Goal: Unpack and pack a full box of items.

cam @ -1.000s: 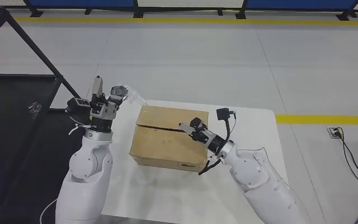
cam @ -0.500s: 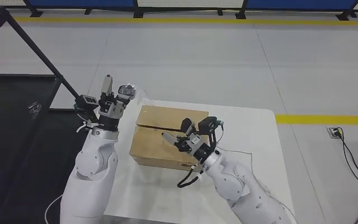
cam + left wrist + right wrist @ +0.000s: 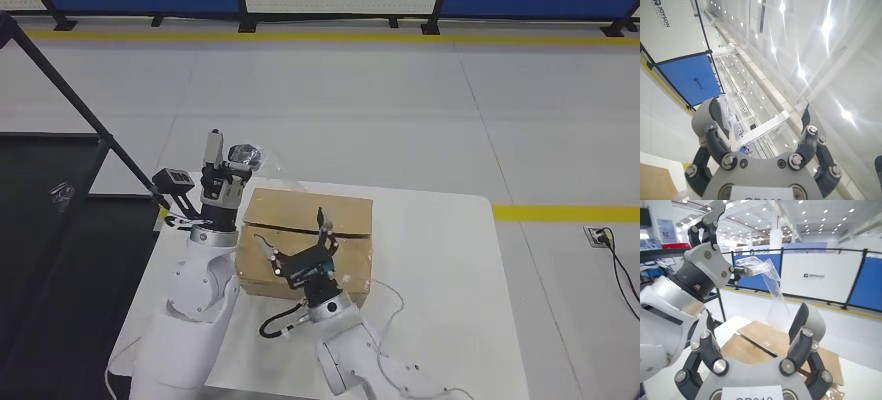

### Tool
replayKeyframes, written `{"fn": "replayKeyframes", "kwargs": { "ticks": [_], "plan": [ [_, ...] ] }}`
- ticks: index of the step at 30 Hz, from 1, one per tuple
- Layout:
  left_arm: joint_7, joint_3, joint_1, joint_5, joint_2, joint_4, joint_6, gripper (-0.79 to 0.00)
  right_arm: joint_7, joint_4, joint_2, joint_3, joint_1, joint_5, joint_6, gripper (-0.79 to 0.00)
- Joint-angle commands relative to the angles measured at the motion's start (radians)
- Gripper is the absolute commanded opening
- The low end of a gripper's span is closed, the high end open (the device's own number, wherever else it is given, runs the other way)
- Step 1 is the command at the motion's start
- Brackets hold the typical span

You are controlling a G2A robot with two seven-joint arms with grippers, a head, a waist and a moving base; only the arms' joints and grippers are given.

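A closed brown cardboard box [image 3: 300, 215] stands on the white table [image 3: 440, 270], its flap seam showing in the right wrist view on the box [image 3: 761, 345]. My left gripper [image 3: 227, 150] is raised beside the box's far left corner, pointing upward and open. A clear plastic bag [image 3: 728, 115] clings to one finger pad [image 3: 716, 113]. In the right wrist view the bag [image 3: 772, 289] hangs from the left gripper [image 3: 734, 239] down toward the box. My right gripper [image 3: 290, 230] hovers open over the box's front part, nothing between its fingers [image 3: 800, 321].
A black metal frame [image 3: 70, 90] and a dark floor area [image 3: 50, 220] lie left of the table. Blue and white barrier panels [image 3: 819, 275] stand across the floor behind. The table's right half is bare.
My right arm swung from the right side across the box toward its front left. My left gripper shifted right, closer to the box, carrying the clinging bag.
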State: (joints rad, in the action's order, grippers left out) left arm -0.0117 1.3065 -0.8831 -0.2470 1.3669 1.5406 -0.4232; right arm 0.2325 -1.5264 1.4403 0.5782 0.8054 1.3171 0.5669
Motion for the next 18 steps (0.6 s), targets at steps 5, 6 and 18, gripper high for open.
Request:
{"fn": "replayKeyframes", "kwargs": {
  "ticks": [5, 6, 18],
  "plan": [
    [-0.011, -0.021, 0.000, -0.008, 0.009, 0.012, 0.009, 0.000, -0.049, 0.170, 0.076, -0.061, -0.070, 0.158, 0.227, 0.000],
    [-0.011, -0.021, 0.000, -0.008, 0.010, 0.015, 0.010, 0.000, -0.053, 0.193, 0.086, -0.060, -0.079, 0.159, 0.231, 0.000],
    [0.010, 0.007, -0.012, -0.005, 0.014, 0.021, 0.024, 0.000, -0.069, 0.250, 0.113, -0.050, -0.088, 0.148, 0.230, 0.000]
  ]
}}
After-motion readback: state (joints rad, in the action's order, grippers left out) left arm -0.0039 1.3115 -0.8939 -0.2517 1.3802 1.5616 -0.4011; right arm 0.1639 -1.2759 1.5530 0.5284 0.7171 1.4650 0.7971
